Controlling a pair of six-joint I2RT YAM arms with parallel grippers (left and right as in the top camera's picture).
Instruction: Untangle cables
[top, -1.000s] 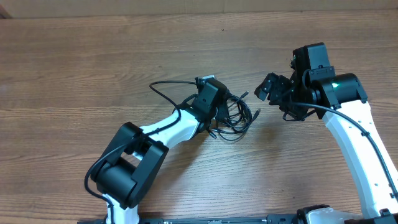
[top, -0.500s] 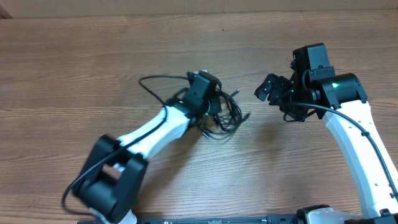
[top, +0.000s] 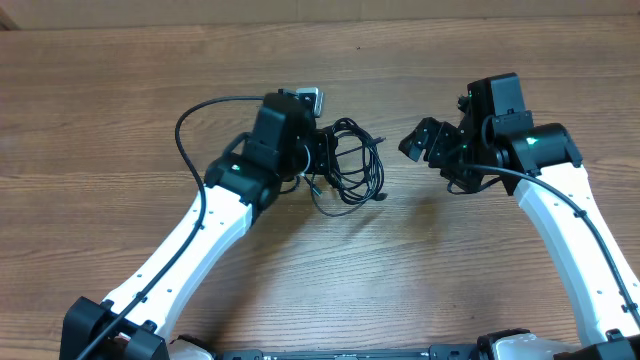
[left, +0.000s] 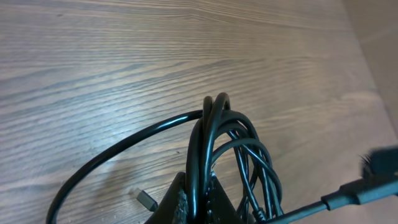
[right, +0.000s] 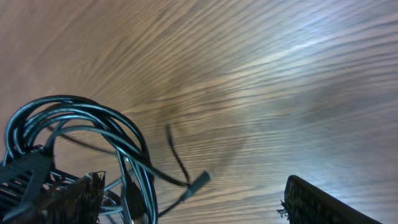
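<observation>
The cables (top: 352, 166) are a tangled bundle of thin black loops held up over the middle of the wooden table. My left gripper (top: 312, 152) is at the bundle's left edge. In the left wrist view it (left: 200, 198) is shut on a couple of the cable strands (left: 214, 134), and a small plug (left: 146, 199) lies beside it. My right gripper (top: 421, 141) is open and empty, a short way to the right of the bundle. The right wrist view shows its fingers (right: 196, 205) spread wide, with the cable loops (right: 81, 118) at the left and a plug end (right: 198, 182) between them.
The left arm's own thicker black wire (top: 196, 112) arcs over the table behind the arm. The wooden table (top: 120, 70) is bare to the back and the front. The right arm's wire (top: 560, 195) runs along its white link.
My left arm has swung left and back, lifting the cable bundle up off the table. My right gripper has shifted slightly left and stays open.
</observation>
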